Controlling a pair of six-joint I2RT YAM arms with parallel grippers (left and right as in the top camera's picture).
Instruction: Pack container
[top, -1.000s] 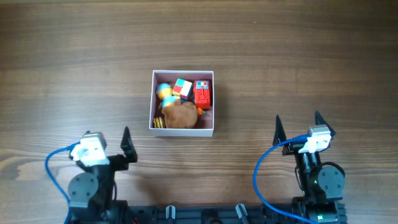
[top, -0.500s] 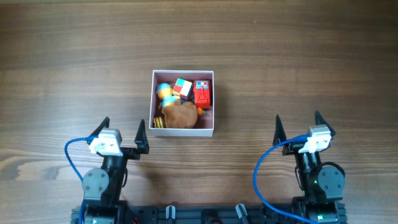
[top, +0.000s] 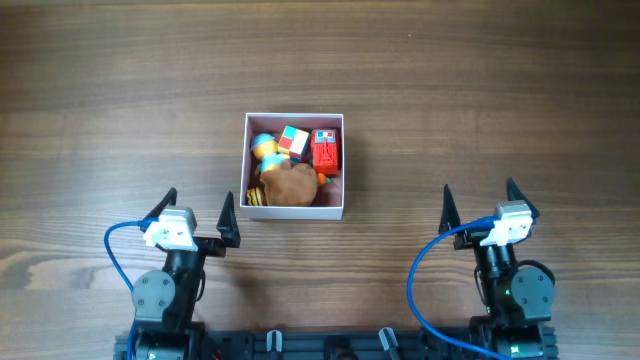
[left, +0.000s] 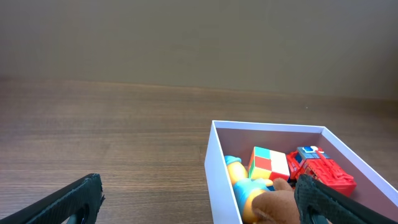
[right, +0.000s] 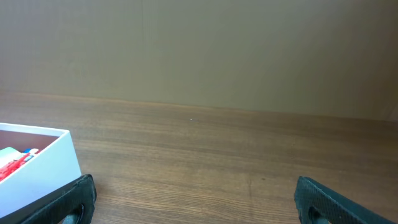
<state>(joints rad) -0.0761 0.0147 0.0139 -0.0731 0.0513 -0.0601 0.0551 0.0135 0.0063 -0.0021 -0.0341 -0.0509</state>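
The container (top: 295, 212), a square white box with a pink inside, stands mid-table. It holds a brown plush toy (top: 290, 186), a colour cube (top: 293, 141), a red toy (top: 325, 152) and a blue and yellow toy (top: 264, 148). My left gripper (top: 199, 211) is open and empty, just left of the container's lower left corner. My right gripper (top: 480, 201) is open and empty, well to the container's right. The left wrist view shows the container (left: 217, 168) with the cube (left: 268, 163) and red toy (left: 320, 170). The right wrist view shows its corner (right: 53, 165).
Bare wooden table top (top: 480, 90) lies all around the container. Blue cables (top: 420, 280) loop by both arm bases at the front edge.
My left arm swung right, toward the container's left corner, between one second and half a second ago, then stayed still. The right arm and the container have not moved.
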